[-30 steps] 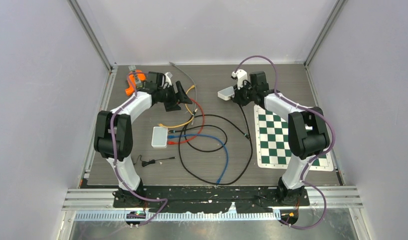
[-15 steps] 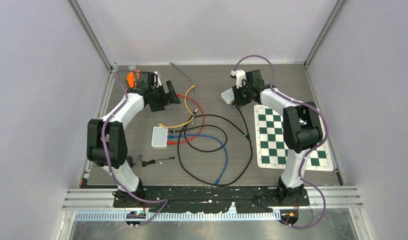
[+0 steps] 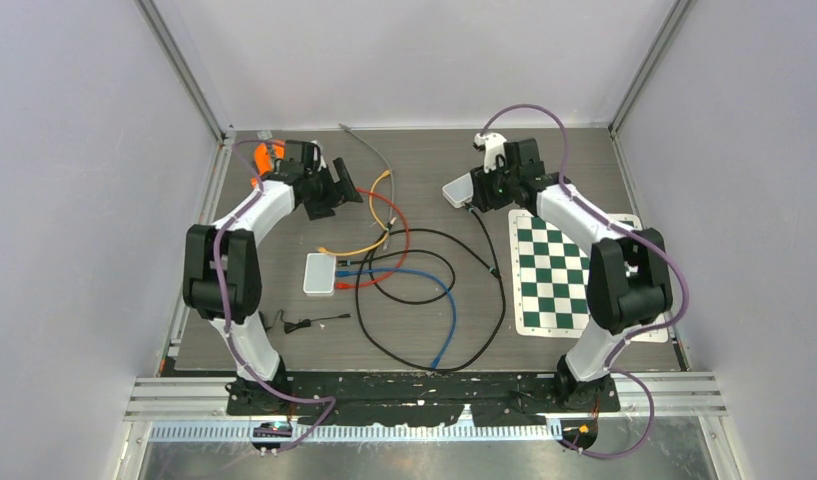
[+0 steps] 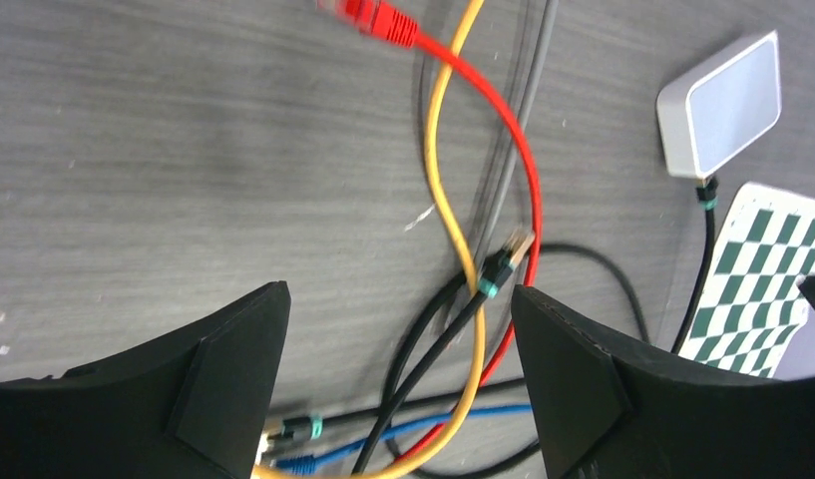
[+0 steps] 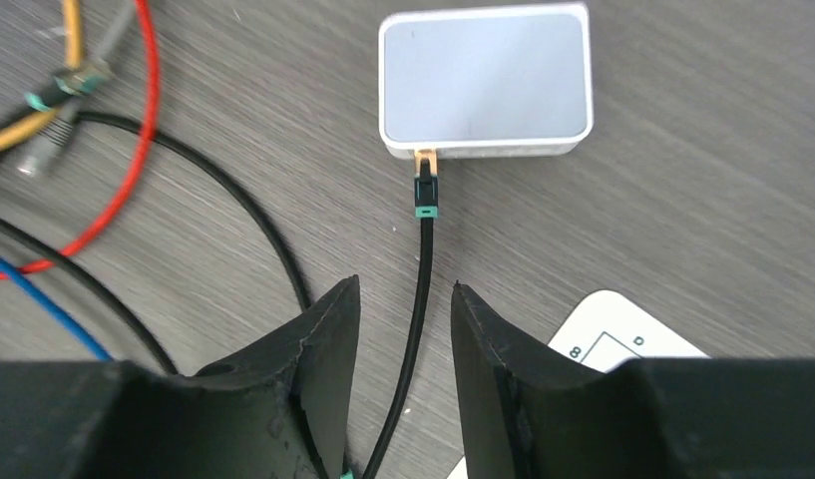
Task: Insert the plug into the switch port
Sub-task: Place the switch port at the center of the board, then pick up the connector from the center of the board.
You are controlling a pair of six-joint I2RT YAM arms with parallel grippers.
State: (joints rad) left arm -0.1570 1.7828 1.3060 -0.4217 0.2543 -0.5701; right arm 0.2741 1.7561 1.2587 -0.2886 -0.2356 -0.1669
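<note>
Near the desk's far-left corner, left gripper (image 4: pixel 398 299) spread wide, empty, over red cable (image 4: pixel 383 22) and yellow cable (image 4: pixel 430 130). Toward the far edge, right of centre, white switch (image 5: pixel 483 80) with black plug (image 5: pixel 424 190) seated in its port. Just beside, right gripper (image 5: pixel 404 287) parted, straddling the plug's cord (image 5: pixel 419 269) without clamping. Checkered mat (image 3: pixel 574 280) along the right edge.

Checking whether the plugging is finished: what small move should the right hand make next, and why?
Probably lift the right hand clear of the black cable: its plug looks seated in the port of the white switch, and the jaws stand apart around the cable, not gripping it.
</note>
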